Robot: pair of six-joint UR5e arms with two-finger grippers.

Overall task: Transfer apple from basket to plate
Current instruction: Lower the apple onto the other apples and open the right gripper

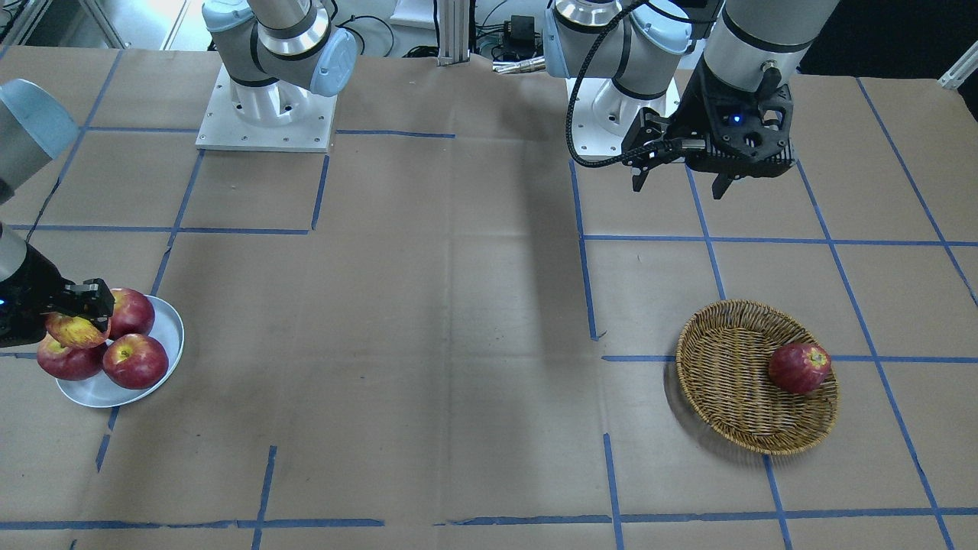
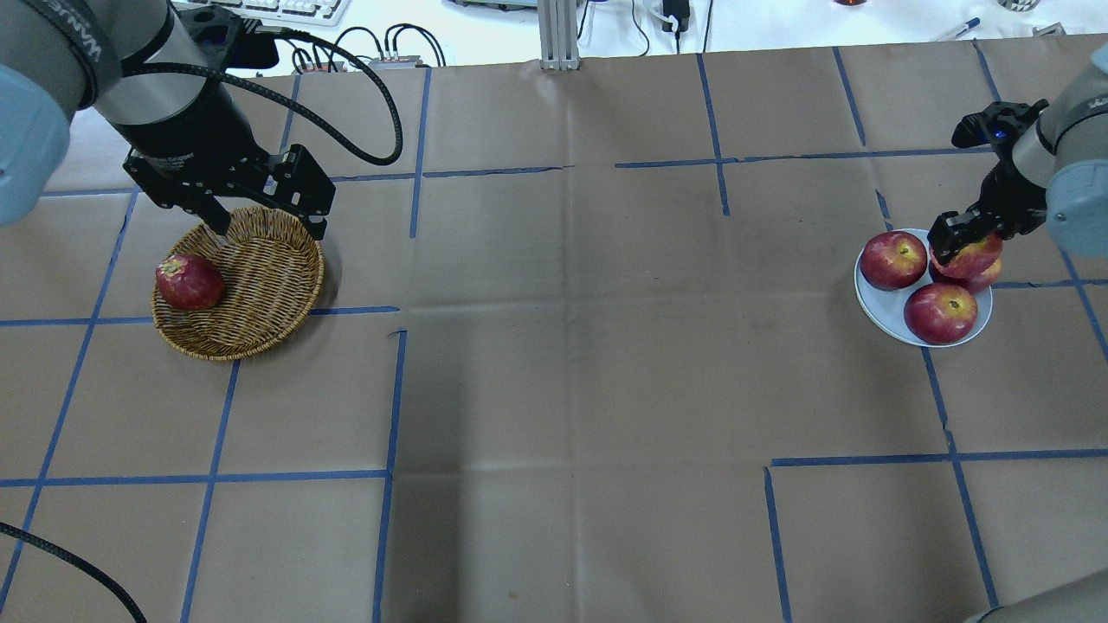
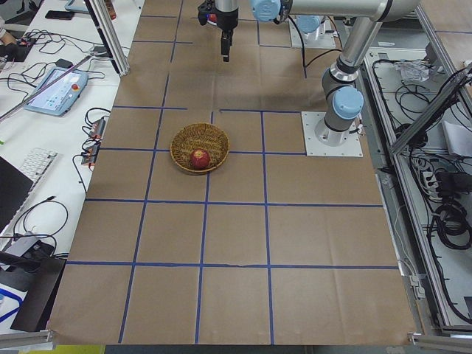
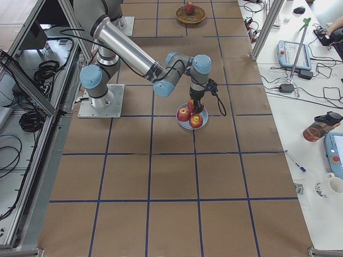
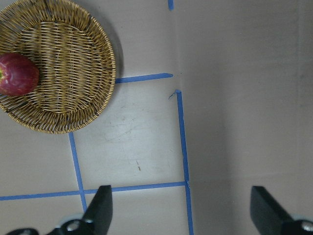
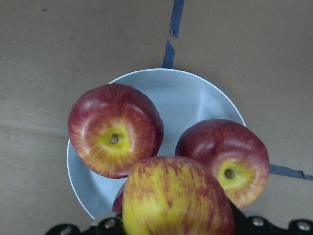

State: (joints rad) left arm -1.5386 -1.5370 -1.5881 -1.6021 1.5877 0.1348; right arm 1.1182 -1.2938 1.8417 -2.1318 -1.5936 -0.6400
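Streaks of yellow mark the apple, pinched by the right gripper low in frame above red apples on the plate; the left gripper hangs spread, basket at upper left.

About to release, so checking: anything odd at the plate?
Three dark red apples crowd the plate; the apple in the right gripper hangs over them with no bare spot below, so it may roll off.

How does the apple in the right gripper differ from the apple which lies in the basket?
The held apple is streaked yellow and red; the basket apple is darker red. The held apple sits in the right gripper above the plate; the basket apple lies free near the basket rim. Both look similar in size.
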